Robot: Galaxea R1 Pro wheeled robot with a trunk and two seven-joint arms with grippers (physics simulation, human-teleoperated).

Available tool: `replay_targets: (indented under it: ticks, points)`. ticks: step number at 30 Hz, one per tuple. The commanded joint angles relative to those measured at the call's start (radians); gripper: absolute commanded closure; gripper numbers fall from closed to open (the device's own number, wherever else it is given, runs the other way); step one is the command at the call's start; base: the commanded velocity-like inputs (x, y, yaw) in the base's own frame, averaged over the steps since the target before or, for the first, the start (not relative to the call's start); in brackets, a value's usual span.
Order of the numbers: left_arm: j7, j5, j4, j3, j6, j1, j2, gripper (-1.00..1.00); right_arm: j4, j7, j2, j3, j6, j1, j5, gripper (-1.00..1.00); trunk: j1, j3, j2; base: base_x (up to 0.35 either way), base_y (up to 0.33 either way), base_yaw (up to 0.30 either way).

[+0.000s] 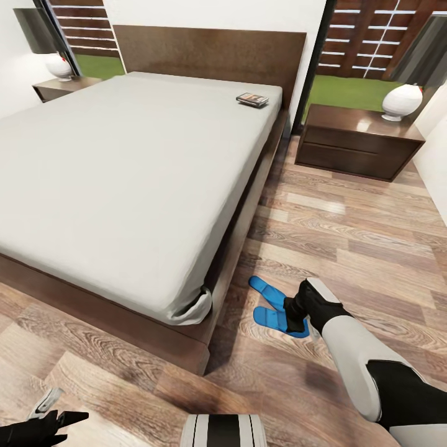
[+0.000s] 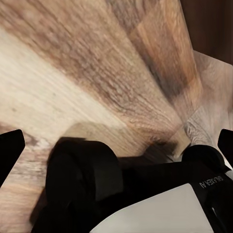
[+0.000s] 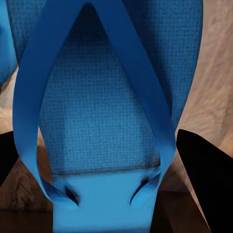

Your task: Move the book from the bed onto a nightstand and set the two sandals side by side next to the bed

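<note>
Wood floor (image 1: 347,248) beside bed (image 1: 124,186): two sandals (image 1: 273,307) lie together. Right gripper (image 3: 114,160) fingers apart, straddling one sandal (image 3: 111,121). Left gripper (image 2: 116,145) fingers apart, empty.

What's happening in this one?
The robot's right pincer is down at the floor beside the bed, open around the nearer of two blue sandals, its fingertips at either side of the sole. The other sandal lies alongside. The book sits on the mattress near the headboard. The left pincer hangs low over the floor.
</note>
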Motion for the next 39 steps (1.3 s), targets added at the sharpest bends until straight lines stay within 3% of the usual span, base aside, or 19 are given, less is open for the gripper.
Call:
replay_targets:
  ticks: [1, 14, 39]
  points:
    - [-0.007, -0.011, -0.001, 0.008, 0.009, -0.001, -0.001, -1.0, -0.001, -0.001, 0.001, -0.009, -0.005, 0.0, 0.0, 1.0, 0.0, -0.001, 0.0, 0.0, 0.0, 0.0]
    - [-0.005, -0.012, 0.002, 0.008, 0.01, -0.001, 0.001, -1.0, -0.001, 0.038, 0.003, 0.001, -0.004, -0.001, 0.004, 1.0, 0.0, -0.001, 0.0, 0.006, 0.0, 0.0]
    - [-0.001, -0.011, 0.013, 0.01, 0.009, -0.001, 0.001, -1.0, -0.001, 0.041, 0.004, 0.004, 0.001, -0.001, 0.005, 1.0, 0.0, -0.001, 0.0, 0.101, 0.0, 0.0]
